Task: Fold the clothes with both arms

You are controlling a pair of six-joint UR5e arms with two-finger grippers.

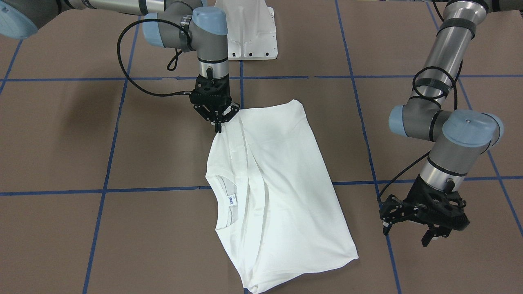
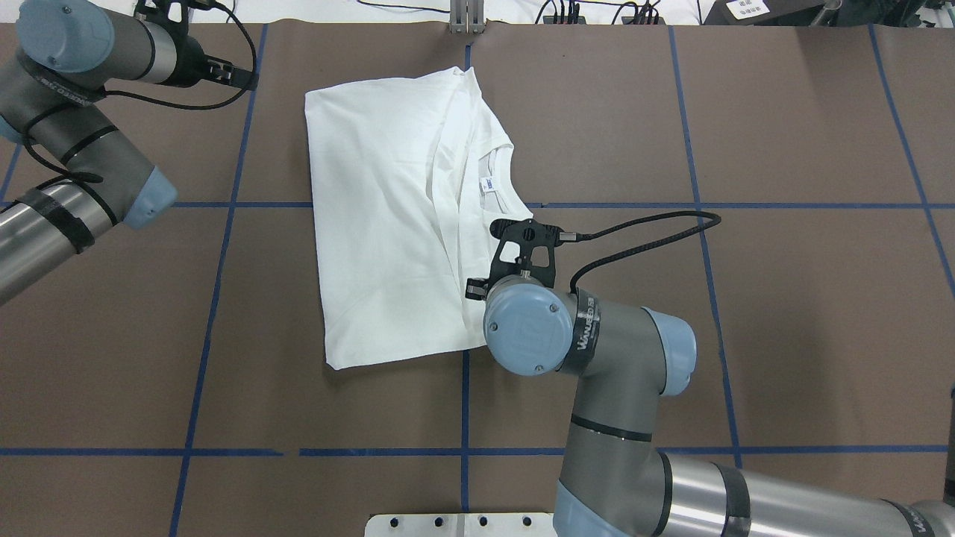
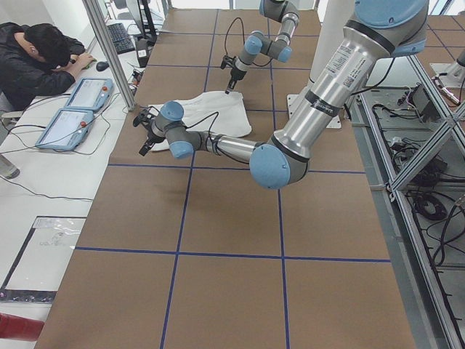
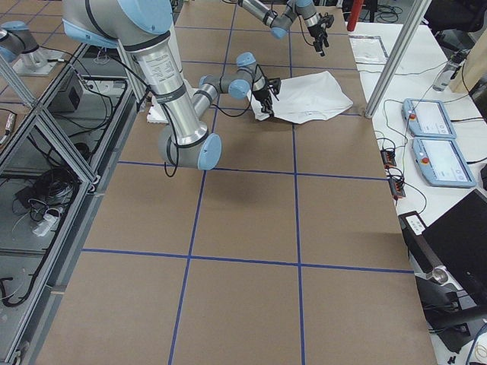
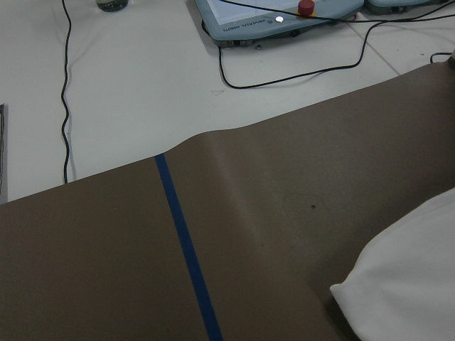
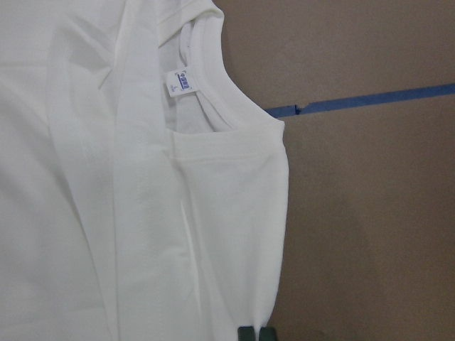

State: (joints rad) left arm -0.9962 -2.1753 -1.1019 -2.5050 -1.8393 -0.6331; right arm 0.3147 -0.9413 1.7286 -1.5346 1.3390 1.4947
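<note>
Two claws work this table. Read across the overhead view, the left gripper (image 1: 406, 234) comes first: it hangs raised beside the shirt's left side, fingers spread and holding nothing, well apart from the cloth. In the middle of the brown table (image 2: 746, 313) lies the shirt (image 2: 388, 224), folded into a rough rectangle with long pleats down its length and its neck opening and small label (image 2: 489, 183) facing the right-hand side. It looks like thin, limp cotton: light, soft, and likely to sag from any single pinch, with the stacked layers apt to slide apart. The safest hold is probably a corner or a folded edge, taken through every layer, with a second hold on the matching corner so the fold lifts evenly. Further right, the right gripper (image 1: 218, 124) is clenched on the shirt's corner nearest the robot, its tips closed over the doubled edge. Several things are hidden. The sleeves are tucked out of sight, and the overhead view hides the pinch behind the wrist. The front-facing view crops the shirt's far corner, and the left wrist camera catches only one corner of cloth and no fingers.
</note>
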